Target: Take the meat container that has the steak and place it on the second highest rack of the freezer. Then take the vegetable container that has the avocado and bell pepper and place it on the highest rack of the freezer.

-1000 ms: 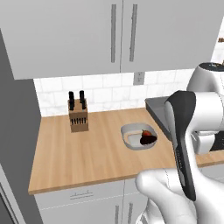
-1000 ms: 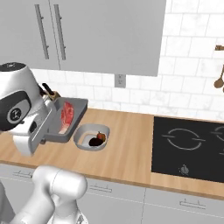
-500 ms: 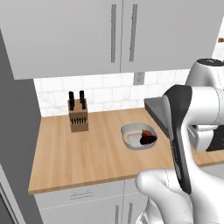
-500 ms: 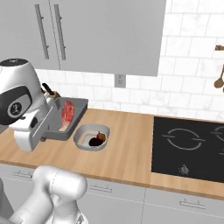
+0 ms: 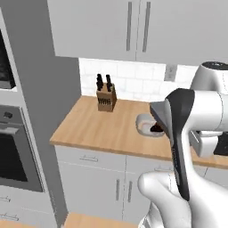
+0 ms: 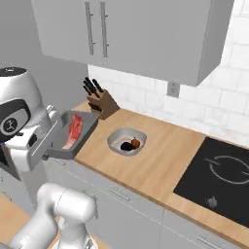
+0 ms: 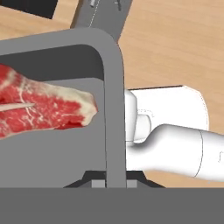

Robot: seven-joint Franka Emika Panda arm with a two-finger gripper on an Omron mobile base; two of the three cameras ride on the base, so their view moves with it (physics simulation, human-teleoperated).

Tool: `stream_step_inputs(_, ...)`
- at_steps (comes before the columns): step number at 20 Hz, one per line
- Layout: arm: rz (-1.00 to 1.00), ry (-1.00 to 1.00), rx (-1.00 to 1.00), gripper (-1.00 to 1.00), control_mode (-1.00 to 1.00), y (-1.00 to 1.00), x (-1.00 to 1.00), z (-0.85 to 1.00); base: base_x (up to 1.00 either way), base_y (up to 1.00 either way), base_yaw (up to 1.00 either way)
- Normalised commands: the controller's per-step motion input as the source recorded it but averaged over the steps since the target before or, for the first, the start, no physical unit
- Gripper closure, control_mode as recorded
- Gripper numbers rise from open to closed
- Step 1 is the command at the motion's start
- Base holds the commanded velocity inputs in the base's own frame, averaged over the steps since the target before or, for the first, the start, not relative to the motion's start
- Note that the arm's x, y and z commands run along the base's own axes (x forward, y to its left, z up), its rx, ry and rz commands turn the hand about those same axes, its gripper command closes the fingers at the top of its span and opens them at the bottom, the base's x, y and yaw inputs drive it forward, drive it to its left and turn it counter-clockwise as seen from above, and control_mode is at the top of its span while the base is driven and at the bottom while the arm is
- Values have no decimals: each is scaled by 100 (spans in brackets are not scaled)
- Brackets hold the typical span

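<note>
Meat container (image 6: 77,137), shallow dark grey tray, red steak (image 6: 74,130) inside, rim pinched by gripper (image 7: 115,180)

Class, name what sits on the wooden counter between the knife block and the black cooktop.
The round pale grey bowl, holding a dark avocado and an orange pepper piece; the right base view shows it.

Matt grey meat container (image 7: 65,153), marbled raw steak (image 7: 43,109), smooth wood-grain counter (image 6: 160,160), glossy black hob (image 6: 219,175).

Steak (image 7: 43,109) cut off at left edge, vegetable container (image 5: 147,125) partly behind arm
</note>
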Motion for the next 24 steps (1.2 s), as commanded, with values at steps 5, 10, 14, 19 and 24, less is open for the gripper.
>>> stream_step_inputs(5,0,0,0,100,100,0,0,0,-24,-25,98)
stream_step_inputs(10,0,0,0,100,100,0,0,0,-24,-21,97)
stream_step_inputs(14,0,0,0,100,100,0,0,0,-16,-7,88)
stream_step_inputs(19,0,0,0,100,100,0,0,0,-5,0,75)
stream_step_inputs(24,0,0,0,100,100,0,0,0,23,14,27)
